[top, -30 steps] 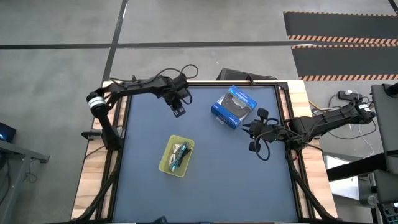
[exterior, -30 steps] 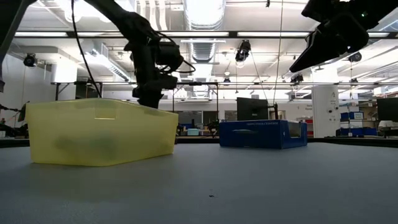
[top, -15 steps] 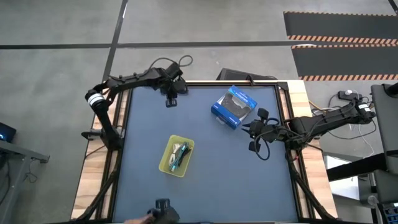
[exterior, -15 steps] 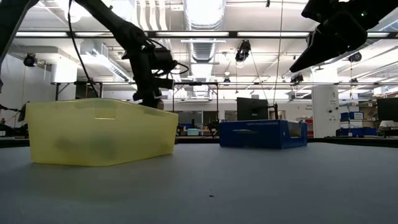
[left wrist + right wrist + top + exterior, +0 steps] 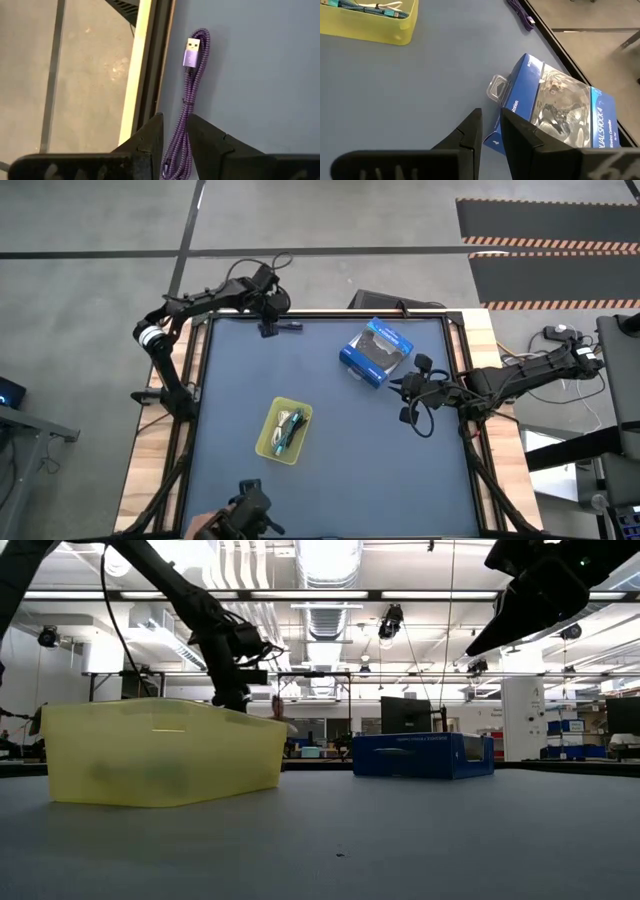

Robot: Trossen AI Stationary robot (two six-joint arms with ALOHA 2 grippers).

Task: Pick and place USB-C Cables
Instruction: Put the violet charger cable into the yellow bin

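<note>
Purple cable: lying on the blue table at its far left edge, beside the wooden rim.
Left gripper: at the table's far left corner, fingers narrowly parted and empty, raised above the purple cable.
Other cables: teal and white ones lie in the yellow tray, near the table's middle.
Blue box: far right of the tray.
Right gripper: waiting near the box, raised above the table, fingers almost together and empty.
Person's hand: at the near edge, holding a dark object.
</note>
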